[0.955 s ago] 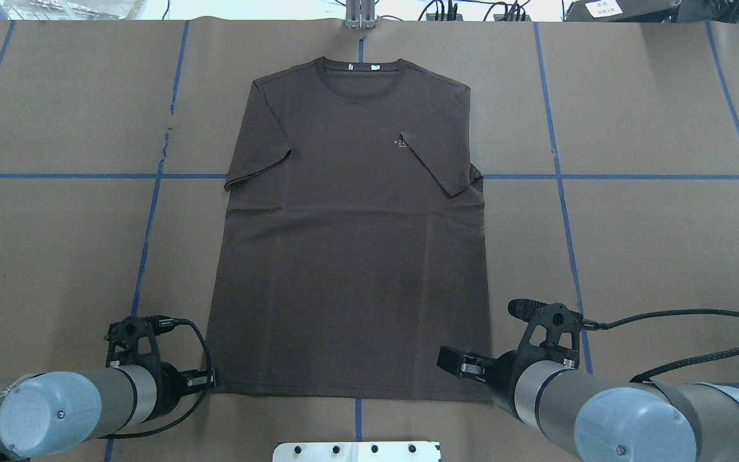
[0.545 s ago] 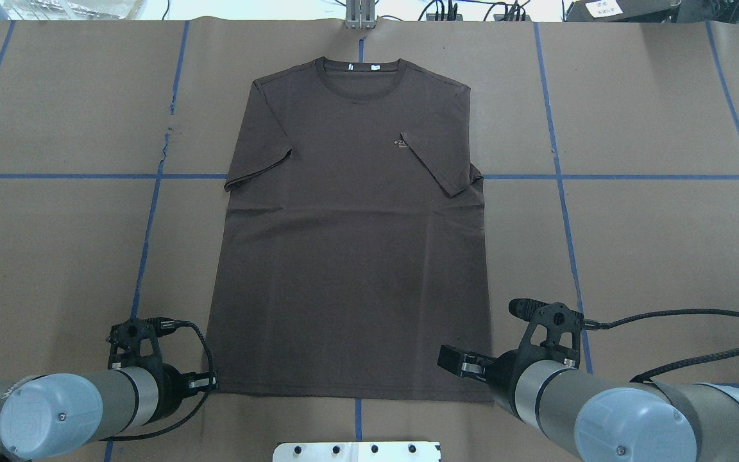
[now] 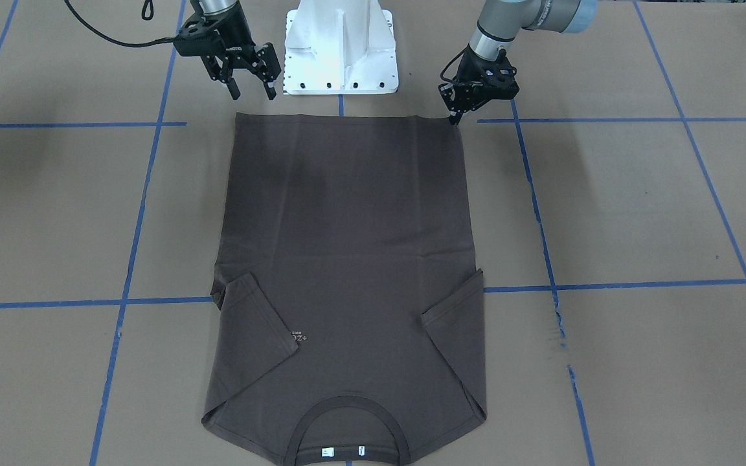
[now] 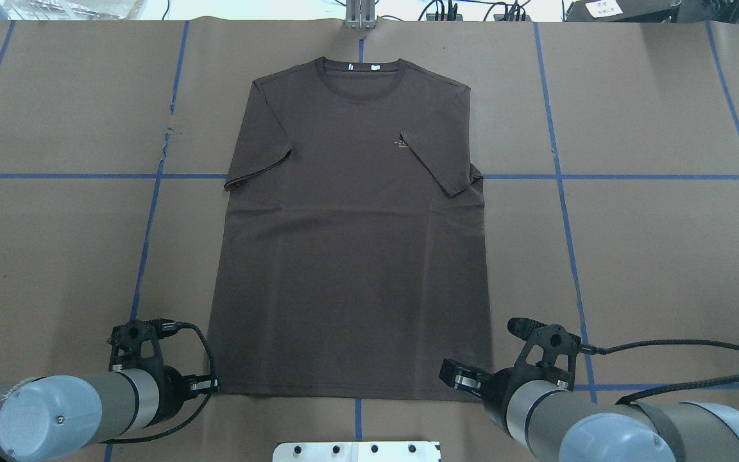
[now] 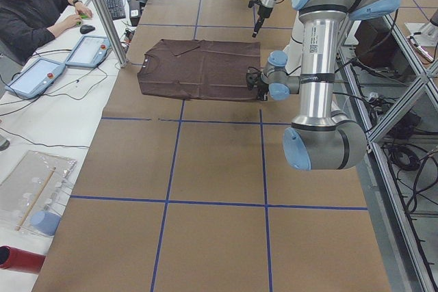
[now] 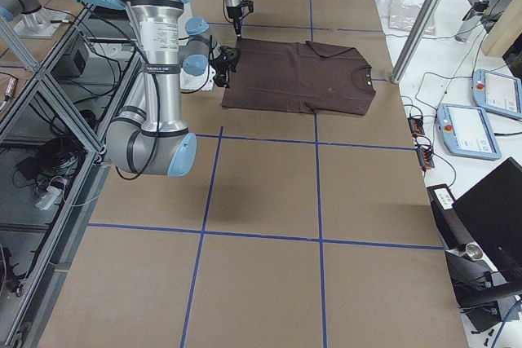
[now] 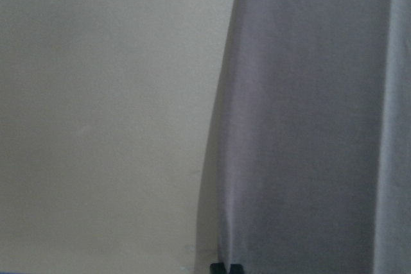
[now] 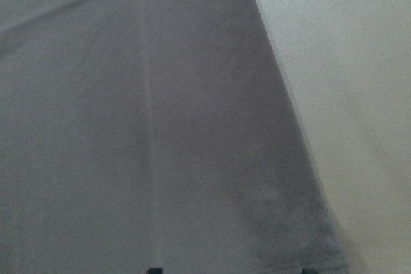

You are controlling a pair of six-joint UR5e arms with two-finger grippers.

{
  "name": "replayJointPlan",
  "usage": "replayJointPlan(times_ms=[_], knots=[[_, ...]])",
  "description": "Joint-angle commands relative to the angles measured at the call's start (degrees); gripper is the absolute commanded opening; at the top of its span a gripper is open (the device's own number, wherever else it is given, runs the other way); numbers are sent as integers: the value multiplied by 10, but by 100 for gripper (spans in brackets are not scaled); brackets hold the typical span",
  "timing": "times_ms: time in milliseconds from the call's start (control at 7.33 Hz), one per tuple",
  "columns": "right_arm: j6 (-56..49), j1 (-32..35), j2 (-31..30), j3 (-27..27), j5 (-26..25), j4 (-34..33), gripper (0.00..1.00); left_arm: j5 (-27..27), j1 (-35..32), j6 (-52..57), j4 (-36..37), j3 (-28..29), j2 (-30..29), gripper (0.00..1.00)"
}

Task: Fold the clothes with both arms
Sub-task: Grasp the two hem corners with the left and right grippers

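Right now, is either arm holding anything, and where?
The left gripper appears pinched on the T-shirt at its hem corner; the right gripper is open, holding nothing.

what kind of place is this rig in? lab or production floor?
Most likely a robotics research lab, not a production line. The table is covered in brown paper marked with a blue tape grid, and a person sits at a side desk with teach pendants and a keyboard.

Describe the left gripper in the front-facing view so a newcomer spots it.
Start at the white base block at the top middle. The left gripper is the black one to its right in this view, at the hem corner of the T-shirt. Its fingers are pinched together, while those of the right gripper are spread.
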Motion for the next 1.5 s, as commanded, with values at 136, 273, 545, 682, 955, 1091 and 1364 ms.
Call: replayJointPlan(times_ms=[136,273,545,682,955,1091,1364], knots=[[26,-33,-3,-38,-33,-31,65,-1,0,0,-1,-2,-9,0],[27,-38,-3,-51,-41,-31,63,-2,0,0,-1,-2,-10,0],[26,-38,-1,-59,-41,-31,59,-2,0,0,-1,-2,-13,0],[26,-38,-4,-62,-40,-30,59,-2,0,0,-1,-2,-13,0],[26,-37,-5,-63,-41,-31,60,-3,-1,0,-2,-2,-13,0],[27,-39,-6,-64,-41,-31,60,-4,0,0,-2,-2,-13,0],[27,-39,-5,-77,-45,-31,60,-4,0,0,-2,-2,-13,0]])
